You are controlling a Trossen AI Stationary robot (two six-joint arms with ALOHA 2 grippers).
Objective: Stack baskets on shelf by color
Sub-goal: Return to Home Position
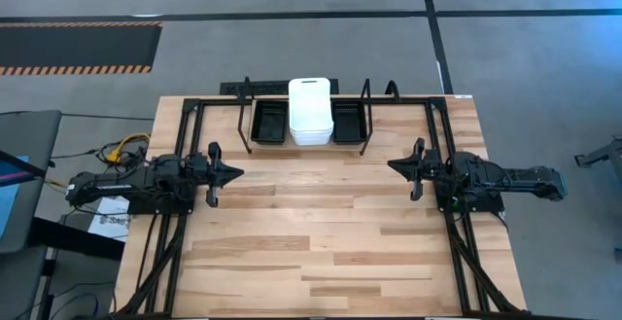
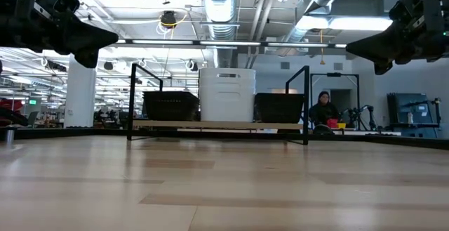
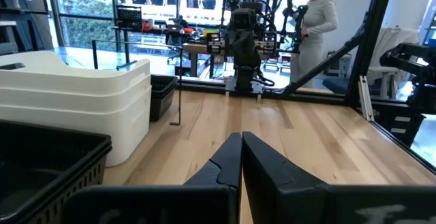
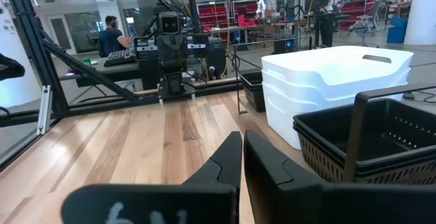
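**A:** Surface (image 1: 321, 232) first: where are the baskets?
**B:** All on the shelf (image 2: 217, 125) at its far edge. The white stack (image 1: 311, 111) is in the middle, with black baskets (image 1: 270, 123) just beside it on both sides.
**A:** And the arms?
**B:** Out at the sides, left tool (image 1: 236, 174) and right tool (image 1: 392, 167) both pinched narrow, holding nothing, well apart from the shelf.
**A:** Which step?
**B:** Homing, I'd judge. Next calls only for parking the arms clear.

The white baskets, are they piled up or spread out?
Piled up: the white baskets sit nested in one upright stack on the shelf, between the black baskets.
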